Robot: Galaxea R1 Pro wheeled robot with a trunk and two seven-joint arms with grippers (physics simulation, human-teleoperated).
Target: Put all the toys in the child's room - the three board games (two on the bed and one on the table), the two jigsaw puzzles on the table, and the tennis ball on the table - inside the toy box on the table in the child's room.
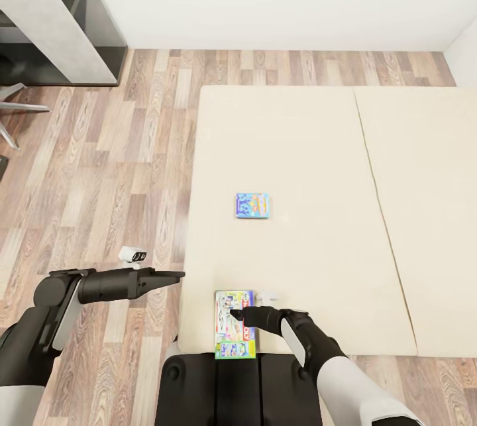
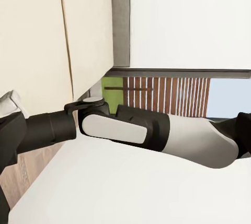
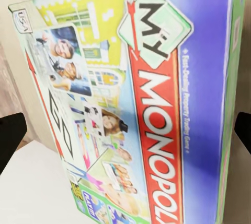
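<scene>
On the beige bed (image 1: pixel 318 148), a small blue board game (image 1: pixel 252 205) lies near the middle. A larger green-edged board game (image 1: pixel 234 333) (image 3: pixel 146 104) lies at the near edge. My right gripper (image 1: pixel 235 312) hovers just over this larger box, open, with its dark fingertips (image 3: pixel 10 140) wide apart at either side of the printed lid. My left gripper (image 1: pixel 175 275) points towards the bed from over the floor beside it, holding nothing; its fingers are seen edge-on. The toy box, jigsaw puzzles and tennis ball are out of view.
The table's dark grey cabinet with its light panel (image 1: pixel 53 22) stands at the far left by the white wall. Chair legs (image 1: pixel 16 111) show at the left edge. Wood-plank floor (image 1: pixel 106 167) runs along the bed's left side. My right forearm (image 2: pixel 146 130) crosses the left wrist view.
</scene>
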